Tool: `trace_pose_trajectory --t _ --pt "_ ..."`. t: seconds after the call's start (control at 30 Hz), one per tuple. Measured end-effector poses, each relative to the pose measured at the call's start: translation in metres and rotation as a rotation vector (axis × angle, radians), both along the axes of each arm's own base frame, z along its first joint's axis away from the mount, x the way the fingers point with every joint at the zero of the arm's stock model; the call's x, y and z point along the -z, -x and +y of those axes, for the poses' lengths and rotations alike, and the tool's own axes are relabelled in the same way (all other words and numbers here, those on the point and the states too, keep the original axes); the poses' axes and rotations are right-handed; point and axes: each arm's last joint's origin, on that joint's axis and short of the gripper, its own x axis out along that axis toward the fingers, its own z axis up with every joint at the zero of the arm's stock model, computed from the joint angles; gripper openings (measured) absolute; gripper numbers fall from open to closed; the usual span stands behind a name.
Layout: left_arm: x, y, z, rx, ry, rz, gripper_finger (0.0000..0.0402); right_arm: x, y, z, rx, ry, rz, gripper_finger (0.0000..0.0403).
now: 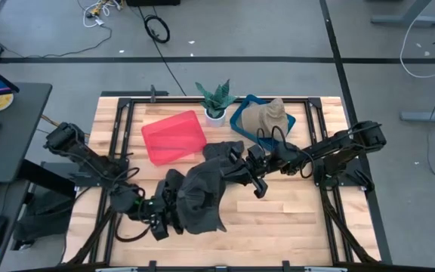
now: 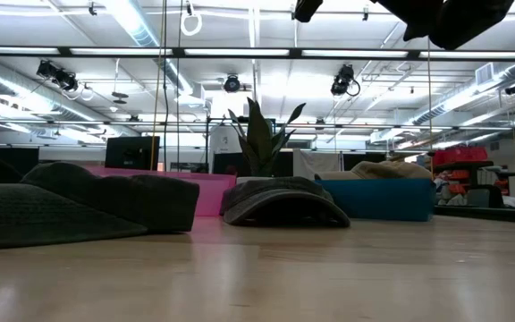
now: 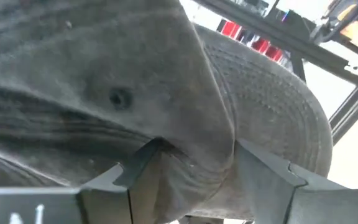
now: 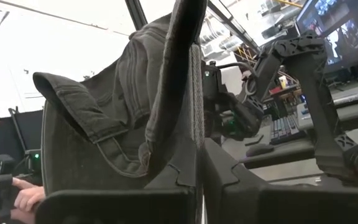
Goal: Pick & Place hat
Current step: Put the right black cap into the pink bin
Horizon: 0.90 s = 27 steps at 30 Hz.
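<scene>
Dark hat (image 3: 104, 93) pressed right up against the left wrist lens. A thick fold of its crown is bunched between the fingers of the left gripper (image 3: 197, 180), half open and closing on the cloth, probably to keep the floppy shape from slumping. Sits just in front of the red bin (image 1: 174, 137), high above the table (image 1: 293, 219). Right gripper (image 4: 199, 149) pinched tight on a brim edge, off the red bin's near right corner. Looks like the start of a shared hold, to spread the weight. Hard to tell whether one dark hat or two. Tan hat (image 1: 266, 117) lying in the blue bin (image 1: 238, 119), right of the red bin, perhaps the intended drop place.
</scene>
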Motion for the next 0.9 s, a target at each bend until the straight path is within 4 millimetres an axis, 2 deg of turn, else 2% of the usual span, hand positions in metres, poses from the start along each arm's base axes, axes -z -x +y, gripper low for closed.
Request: trace_pose_trajectory --t 0.23,0.43,0.57,0.73,0.9 --pt "0.007 -0.016 0.015 0.052 0.065 0.044 0.0206 0.0 0.0 0.0 0.0 0.0 0.003 0.0002" --pt "0.008 -0.018 0.017 0.059 0.086 0.052 0.0197 0.0 0.0 0.0 0.001 0.0 0.003 0.0002" --pt "0.008 -0.018 0.017 0.061 0.088 0.048 0.0144 0.0 0.0 0.0 0.001 0.0 0.002 0.0002" --pt "0.008 -0.018 0.017 0.065 0.089 0.05 0.0021 0.0 0.0 0.0 0.003 -0.002 0.003 0.0003" --pt "0.008 -0.016 0.015 0.069 0.085 0.051 0.0009 0.0 0.0 0.0 -0.001 -0.011 0.008 0.0004"
